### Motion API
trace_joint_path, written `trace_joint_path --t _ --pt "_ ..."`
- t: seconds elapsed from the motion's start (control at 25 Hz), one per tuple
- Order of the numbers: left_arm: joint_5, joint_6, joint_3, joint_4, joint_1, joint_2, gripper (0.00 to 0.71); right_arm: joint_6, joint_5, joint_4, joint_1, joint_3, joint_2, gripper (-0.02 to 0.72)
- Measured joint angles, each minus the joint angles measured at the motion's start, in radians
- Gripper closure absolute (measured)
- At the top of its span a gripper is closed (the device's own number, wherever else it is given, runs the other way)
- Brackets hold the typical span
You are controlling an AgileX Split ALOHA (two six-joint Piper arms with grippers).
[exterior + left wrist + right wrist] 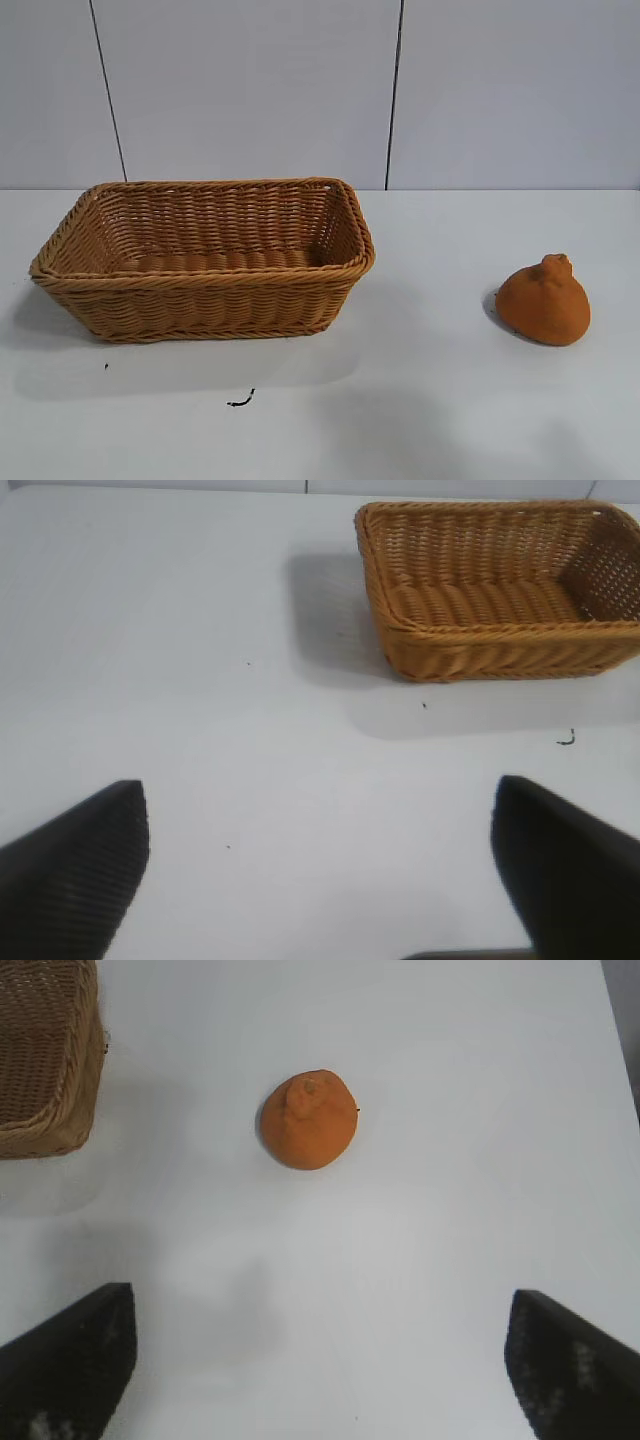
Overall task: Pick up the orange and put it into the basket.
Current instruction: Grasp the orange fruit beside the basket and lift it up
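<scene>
Orange waits ahead of the released right pincer, nothing grasped yet.

The orange (pixel 309 1121) sits on the white worktop (pixel 450 1210) straight out in front of the right pincer (pixel 320 1360), apart from it, its bumpy neck tipped up and slightly toward the basket (pixel 205 262). The basket lies off to that pincer's side, well apart from the fruit. The left pincer (pixel 320 865), also released, faces the basket, so the right arm looks nearer the fruit.

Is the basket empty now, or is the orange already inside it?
Empty: the basket shows only bare weave inside; the orange lies on the table, apart.
</scene>
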Motion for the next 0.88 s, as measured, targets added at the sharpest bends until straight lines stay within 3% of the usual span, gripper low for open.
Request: trace_joint_path --t 0.4,0.64,0.88 --pt "0.0 0.0 0.0 0.0 0.0 0.0 0.044 -0.034 0.012 0.06 0.0 -0.352 0.497 0.01" --pt "0.0 0.0 0.0 0.0 0.0 0.0 0.044 -0.051 0.022 0.104 0.0 -0.39 0.688 0.01" --pt "0.0 0.0 0.0 0.0 0.0 0.0 0.044 -0.056 0.02 0.108 0.0 -0.39 0.844 0.01"
